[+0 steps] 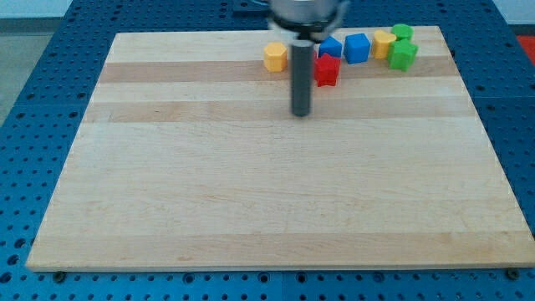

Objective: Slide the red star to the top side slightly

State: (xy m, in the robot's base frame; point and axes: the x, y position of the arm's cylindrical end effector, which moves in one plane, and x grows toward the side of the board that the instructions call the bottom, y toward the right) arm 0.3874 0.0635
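Note:
The red star (327, 71) lies near the view's top, right of centre, on the wooden board (251, 192). My tip (300, 114) is on the board just below and to the left of the red star, a short gap apart. The rod rises from the tip and hides part of the area left of the star. A blue block (331, 47) sits directly above the red star, almost touching it.
A yellow block (275, 57) is left of the rod. A blue cube (357, 48), a yellow block (384, 43), a green block (403, 55) and another green block (402, 33) form a row at the top right, near the board's top edge.

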